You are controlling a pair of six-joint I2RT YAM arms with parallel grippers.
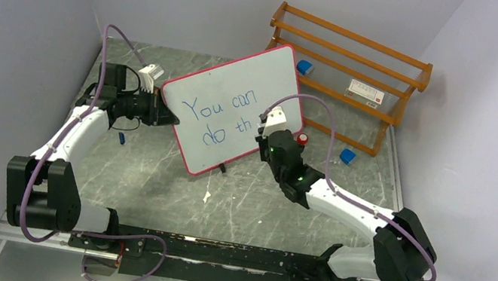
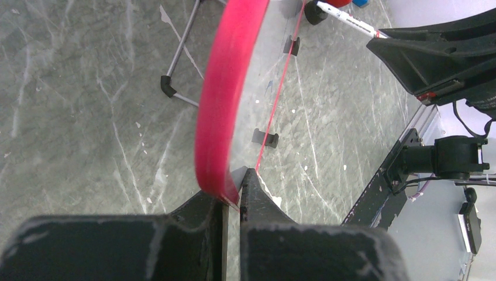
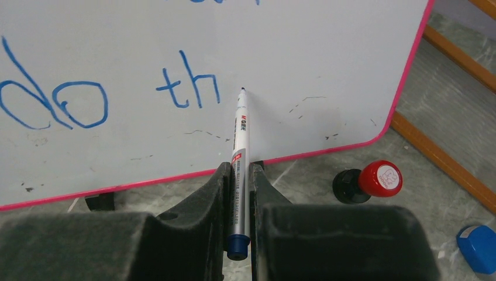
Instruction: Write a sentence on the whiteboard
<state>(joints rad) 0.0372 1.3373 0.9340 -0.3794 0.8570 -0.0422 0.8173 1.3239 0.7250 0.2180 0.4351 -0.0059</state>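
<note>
The whiteboard with a pink-red frame stands tilted at the table's middle. The sentence reads "You can" and "do th" in blue; "do th" shows in the right wrist view. My left gripper is shut on the whiteboard's left edge; its frame runs between my jaws. My right gripper is shut on a silver marker with a blue end. The marker's tip sits at the board just right of the "h".
A wooden rack stands behind the board at the back right. A red-capped black stamp lies by the board's right corner, also in the right wrist view. Blue blocks lie near the rack. A small blue piece lies at the left.
</note>
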